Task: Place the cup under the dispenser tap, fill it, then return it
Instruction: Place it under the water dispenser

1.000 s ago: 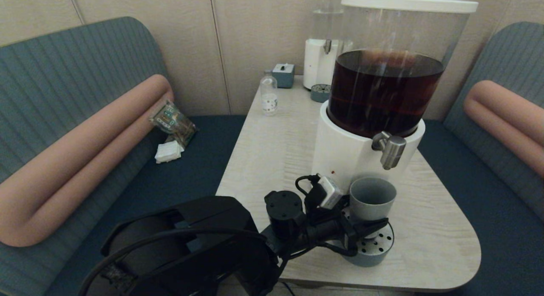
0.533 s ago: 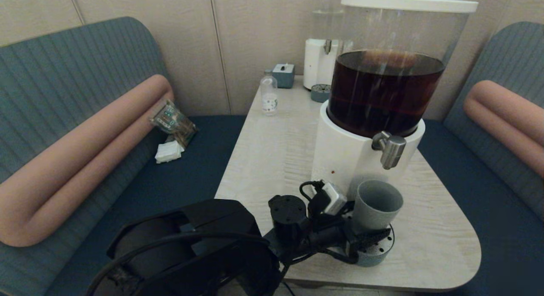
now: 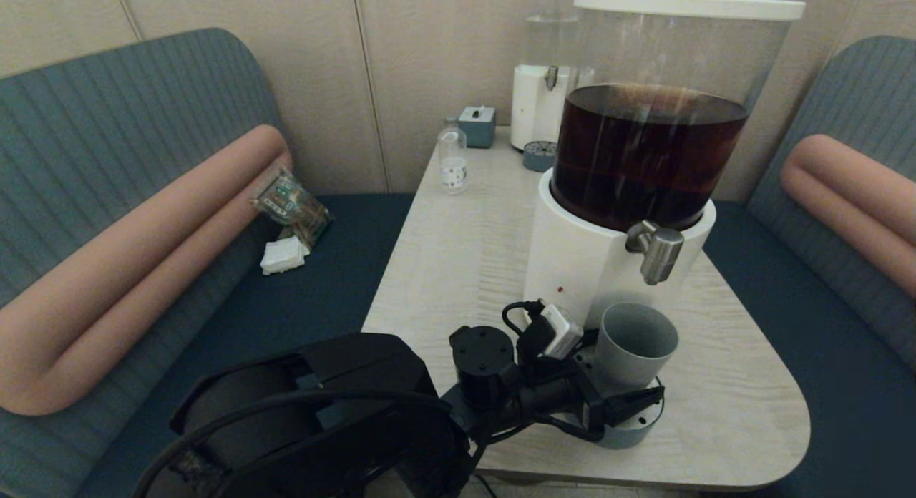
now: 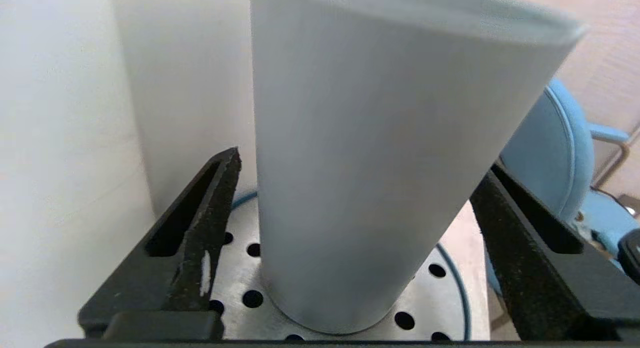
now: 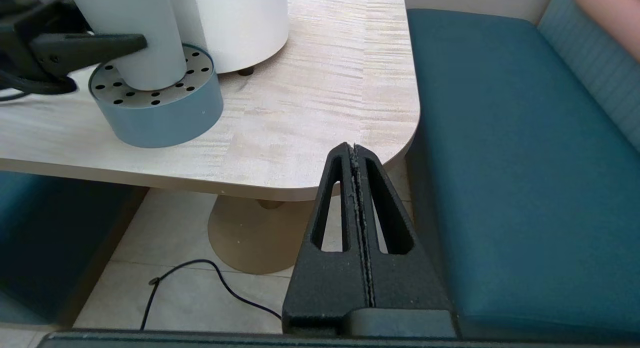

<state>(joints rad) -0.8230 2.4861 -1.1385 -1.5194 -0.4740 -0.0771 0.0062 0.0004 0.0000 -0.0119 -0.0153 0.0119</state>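
The left hand (image 4: pixel 350 248) reaches in low over the near table edge, its two black fingers (image 4: pixel 200 223) spread wide on either side of the cup (image 4: pixel 370 158), with a gap showing at the finger nearer the dispenser. The grey-blue cup stands on the perforated drip tray (image 3: pixel 647 419), upright, and seems to sit just short of the dispenser tap (image 3: pixel 657 253), though the angle makes alignment hard to judge. Letting go here suits filling hands-free. The right hand (image 5: pixel 356 158), pressed together, hangs parked beside the pale wood table (image 3: pixel 458 247). Teal booth seats (image 3: pixel 129 126) flank it.
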